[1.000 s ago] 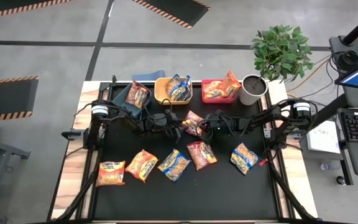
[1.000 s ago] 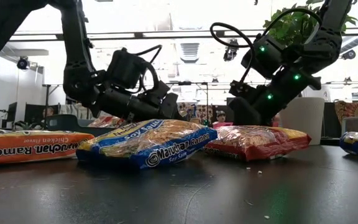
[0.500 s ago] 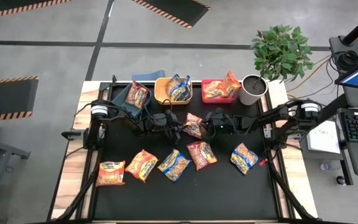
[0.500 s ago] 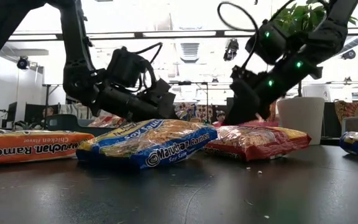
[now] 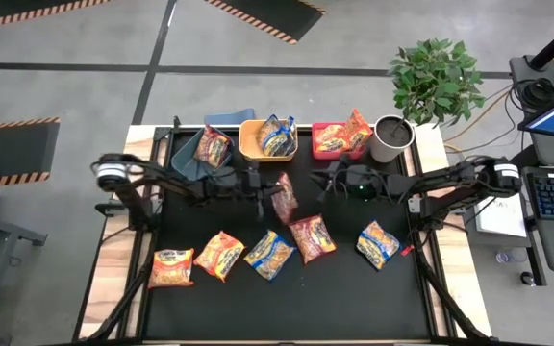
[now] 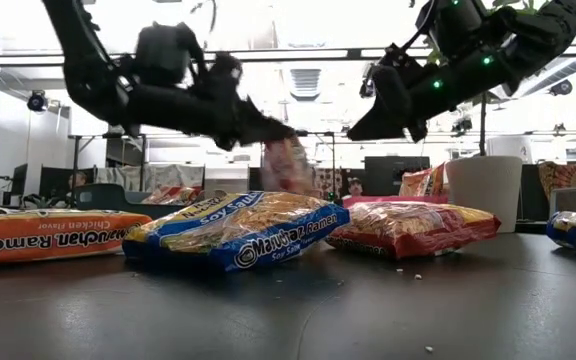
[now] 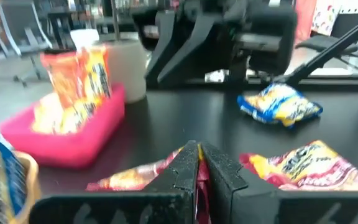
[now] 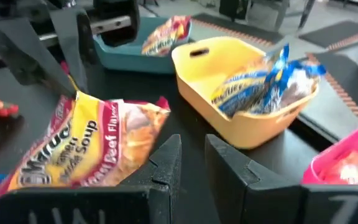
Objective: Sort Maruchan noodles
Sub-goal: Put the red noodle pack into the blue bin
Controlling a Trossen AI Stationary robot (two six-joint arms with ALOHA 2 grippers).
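My left gripper (image 5: 267, 188) is shut on a red-trimmed Maruchan noodle packet (image 5: 283, 198) above the table's middle; the packet also shows in the low view (image 6: 288, 165) and the right wrist view (image 8: 86, 146). My right gripper (image 5: 321, 182) hangs just right of it, its fingers (image 8: 166, 165) a little apart with nothing between them. Several more packets lie flat in a row nearer the front, among them an orange one (image 5: 171, 267), a blue one (image 5: 268, 254) and a red one (image 5: 312, 237). My left gripper pinches the packet's upper edge (image 8: 73, 99) between its two fingers. The fingers come nearly level from the table's left. The packet hangs on edge below the fingertips (image 6: 268, 135); a nearer packet hides its lower end in the low view.
Along the far edge stand a blue bin (image 5: 192, 159) with a red packet, a yellow bin (image 5: 250, 144) with a blue packet, a red bin (image 5: 321, 130) with orange packets, and a white pot (image 5: 390, 137). A plant (image 5: 438, 77) grows from the pot at the far right corner.
My left gripper has taken hold of the red-trimmed packet and risen; the packet has gone from lying flat to hanging on edge. My right gripper has risen and tipped from pointing down to nearly level, away from the packet.
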